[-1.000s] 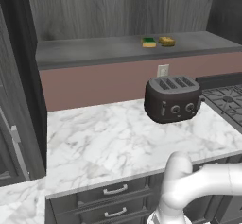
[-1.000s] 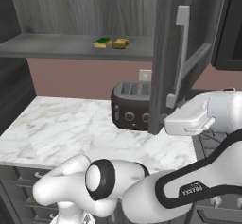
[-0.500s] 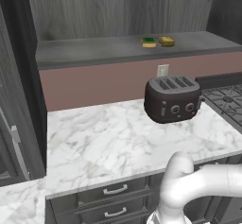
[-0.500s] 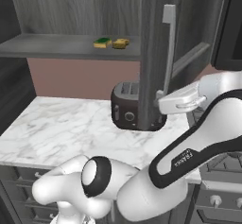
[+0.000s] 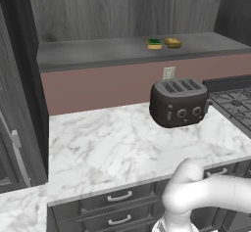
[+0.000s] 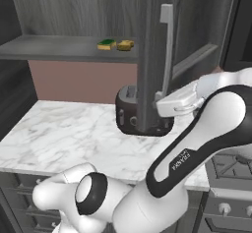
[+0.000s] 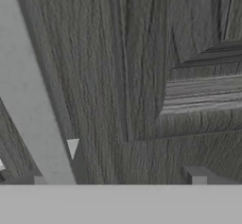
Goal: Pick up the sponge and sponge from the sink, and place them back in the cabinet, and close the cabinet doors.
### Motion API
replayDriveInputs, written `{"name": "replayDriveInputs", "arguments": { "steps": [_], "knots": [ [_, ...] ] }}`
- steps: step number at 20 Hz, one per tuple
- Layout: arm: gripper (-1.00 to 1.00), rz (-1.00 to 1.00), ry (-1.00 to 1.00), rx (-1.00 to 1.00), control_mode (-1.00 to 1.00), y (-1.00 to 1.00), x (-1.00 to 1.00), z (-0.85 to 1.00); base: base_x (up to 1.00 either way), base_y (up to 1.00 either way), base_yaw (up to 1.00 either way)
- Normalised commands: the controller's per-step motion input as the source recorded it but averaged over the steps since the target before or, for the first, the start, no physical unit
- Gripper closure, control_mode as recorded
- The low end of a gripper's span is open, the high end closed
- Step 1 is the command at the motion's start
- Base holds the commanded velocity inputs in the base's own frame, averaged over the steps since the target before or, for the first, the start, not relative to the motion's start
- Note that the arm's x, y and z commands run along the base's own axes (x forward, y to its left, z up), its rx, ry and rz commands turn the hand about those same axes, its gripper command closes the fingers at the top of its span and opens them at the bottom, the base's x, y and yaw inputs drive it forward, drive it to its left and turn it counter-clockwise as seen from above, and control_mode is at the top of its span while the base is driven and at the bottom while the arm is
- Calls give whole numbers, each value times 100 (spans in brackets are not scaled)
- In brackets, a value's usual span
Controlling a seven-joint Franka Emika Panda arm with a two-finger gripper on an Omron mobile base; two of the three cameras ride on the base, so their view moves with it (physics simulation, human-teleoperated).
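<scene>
Sponges (image 5: pixel 163 43) side by side on shelf (image 5: pixel 98 52), toaster (image 5: pixel 179 102) at 6 o'clock. Gripper (image 6: pixel 165 105) wide, empty, against right door (image 6: pixel 153 55) beside handle (image 6: pixel 166 50). Risk: slipping off panel, door left ajar.

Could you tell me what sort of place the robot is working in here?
It looks like a home kitchen, rendered in simulation: a dark toaster stands on a white marble counter, a stove top sits beside it, and a dark wood-grain wall cabinet hangs above.
</scene>
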Motion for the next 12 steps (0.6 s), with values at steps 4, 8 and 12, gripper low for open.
{"name": "replayDriveInputs", "arguments": {
  "steps": [4, 8, 12],
  "knots": [
    [-100, -2, -15, 0, -100, 29, 21, -3, 0, 0, 0],
    [-100, -1, -10, 4, -100, 26, 22, -1, 0, 0, 0],
    [-100, -1, -4, 8, -100, 22, 25, 0, 0, 0, 0]
  ]
}}
